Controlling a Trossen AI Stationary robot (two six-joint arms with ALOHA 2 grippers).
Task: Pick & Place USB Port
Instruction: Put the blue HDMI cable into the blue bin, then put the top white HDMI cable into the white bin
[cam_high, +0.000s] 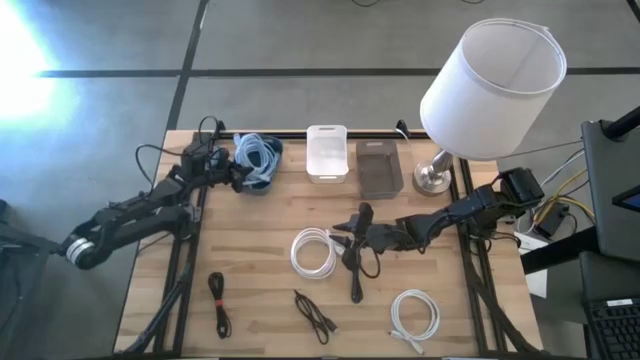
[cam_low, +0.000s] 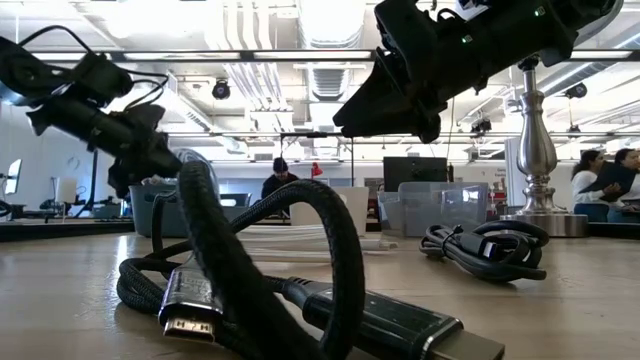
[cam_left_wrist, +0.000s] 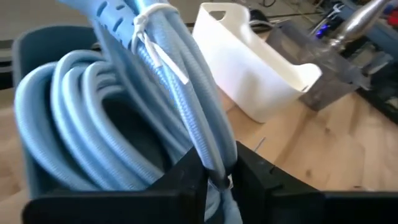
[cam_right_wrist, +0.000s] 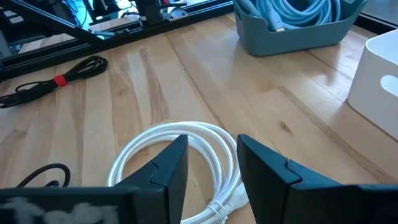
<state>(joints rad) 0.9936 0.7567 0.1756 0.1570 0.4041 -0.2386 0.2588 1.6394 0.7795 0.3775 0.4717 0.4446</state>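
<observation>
Directly under the left gripper (cam_left_wrist: 214, 177) a blue bin (cam_high: 256, 182) is seen, into which a light-blue coiled cable (cam_left_wrist: 124, 112) is held pinched, while the right gripper (cam_right_wrist: 208, 165) is parted above a white cable coil (cam_right_wrist: 180, 155).

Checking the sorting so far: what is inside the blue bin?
The blue bin holds a coiled light-blue cable, which the left end effector grips. The coil hides the bin's floor, so anything beneath cannot be seen.
</observation>
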